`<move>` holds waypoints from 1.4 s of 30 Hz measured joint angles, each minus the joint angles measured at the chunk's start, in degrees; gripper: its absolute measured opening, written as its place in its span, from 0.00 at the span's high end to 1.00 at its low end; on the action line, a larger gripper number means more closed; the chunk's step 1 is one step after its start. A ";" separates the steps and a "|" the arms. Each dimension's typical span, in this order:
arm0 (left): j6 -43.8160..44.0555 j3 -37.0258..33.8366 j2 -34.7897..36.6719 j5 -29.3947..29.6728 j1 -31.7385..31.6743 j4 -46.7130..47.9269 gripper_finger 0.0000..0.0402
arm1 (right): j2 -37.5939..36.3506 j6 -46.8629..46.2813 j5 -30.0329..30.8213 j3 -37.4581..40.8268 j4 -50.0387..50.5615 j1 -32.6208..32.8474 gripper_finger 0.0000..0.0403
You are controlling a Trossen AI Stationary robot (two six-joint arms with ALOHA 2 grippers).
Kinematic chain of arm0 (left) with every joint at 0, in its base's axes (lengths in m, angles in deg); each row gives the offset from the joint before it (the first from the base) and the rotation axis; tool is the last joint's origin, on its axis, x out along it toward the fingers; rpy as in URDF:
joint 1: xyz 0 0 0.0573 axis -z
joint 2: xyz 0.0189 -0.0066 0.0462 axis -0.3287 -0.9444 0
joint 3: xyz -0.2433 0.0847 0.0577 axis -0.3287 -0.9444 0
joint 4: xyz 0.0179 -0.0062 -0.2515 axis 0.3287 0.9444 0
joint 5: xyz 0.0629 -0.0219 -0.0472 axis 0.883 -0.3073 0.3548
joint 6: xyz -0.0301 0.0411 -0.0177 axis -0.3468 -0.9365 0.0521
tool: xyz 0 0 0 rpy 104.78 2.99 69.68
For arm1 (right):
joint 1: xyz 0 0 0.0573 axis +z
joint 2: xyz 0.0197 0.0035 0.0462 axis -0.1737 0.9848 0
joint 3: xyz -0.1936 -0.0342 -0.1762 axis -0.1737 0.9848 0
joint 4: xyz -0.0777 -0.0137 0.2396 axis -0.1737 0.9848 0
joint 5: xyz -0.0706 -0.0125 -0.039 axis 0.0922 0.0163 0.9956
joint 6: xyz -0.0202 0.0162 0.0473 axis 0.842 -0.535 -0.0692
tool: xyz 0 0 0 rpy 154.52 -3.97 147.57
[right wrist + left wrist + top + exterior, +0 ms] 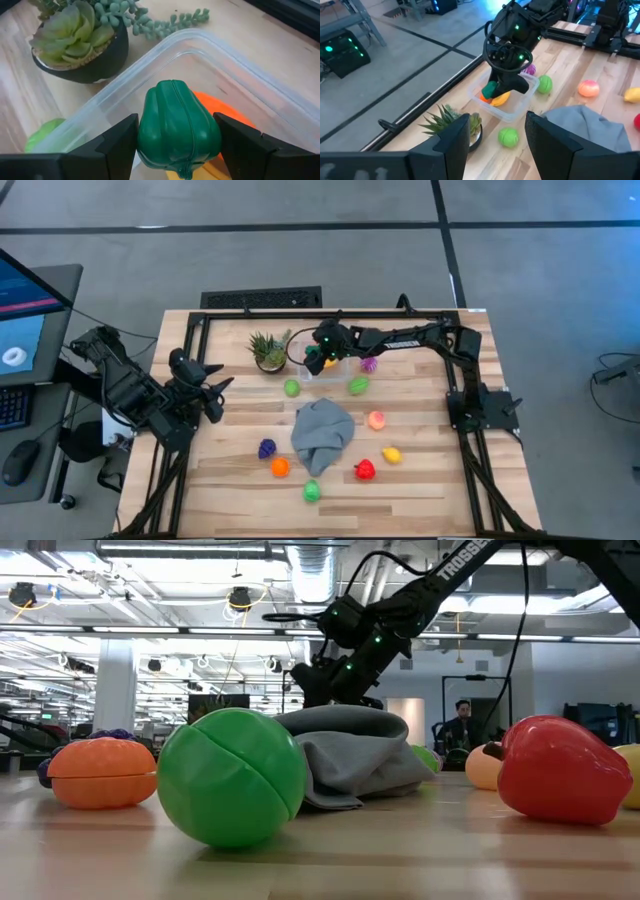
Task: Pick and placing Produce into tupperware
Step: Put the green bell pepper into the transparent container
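Note:
The clear tupperware (210, 45) (520, 107) stands at the table's far middle (341, 370), beside the potted plant (268, 350). An orange piece (227, 112) and a yellow piece (502, 98) lie in it. My right gripper (177, 145) (318, 360) is shut on a dark green toy pepper (177, 125) over the tupperware's inside. Loose produce lies on the table: green pieces (291, 388) (358, 386), a magenta one (369, 364), peach (377, 419), yellow (391, 454), red (365, 470). My left gripper (497, 142) (208, 387) waits open, raised at the table's left edge. My right gripper pinches the green pepper by its two opposite sides (146, 132), one finger on each. The fingers slant down from the table's right side. The pepper hangs clear above the orange piece, over the tupperware's inside, at about rim height.
A crumpled grey cloth (322, 435) lies mid-table. Near the front edge lie purple grapes (266, 448), an orange piece (280, 467) and a green ball (312, 491) (232, 778). A dark frame borders the table (300, 313).

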 joint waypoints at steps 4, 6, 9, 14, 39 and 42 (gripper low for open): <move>-0.04 0.00 0.00 -0.15 0.00 -0.01 0.55 | -0.09 0.19 -0.18 0.00 0.20 -0.50 0.32; -0.04 0.00 0.00 0.13 0.00 0.00 0.55 | -0.09 1.16 -0.16 0.00 0.55 -0.54 0.32; -0.18 0.00 0.00 0.17 0.00 -0.01 0.55 | -0.11 2.80 -0.26 0.00 0.92 -0.35 0.32; -0.35 0.00 0.00 0.23 0.00 -0.01 0.55 | -0.11 3.04 -0.28 0.00 1.01 -0.35 0.31; -0.37 0.00 0.00 0.31 0.00 -0.01 0.55 | -0.15 4.20 -3.67 0.00 0.66 -0.48 0.27; -0.39 0.00 0.00 0.33 0.00 -0.01 0.55 | -0.15 4.16 -3.67 0.00 0.77 -0.50 0.21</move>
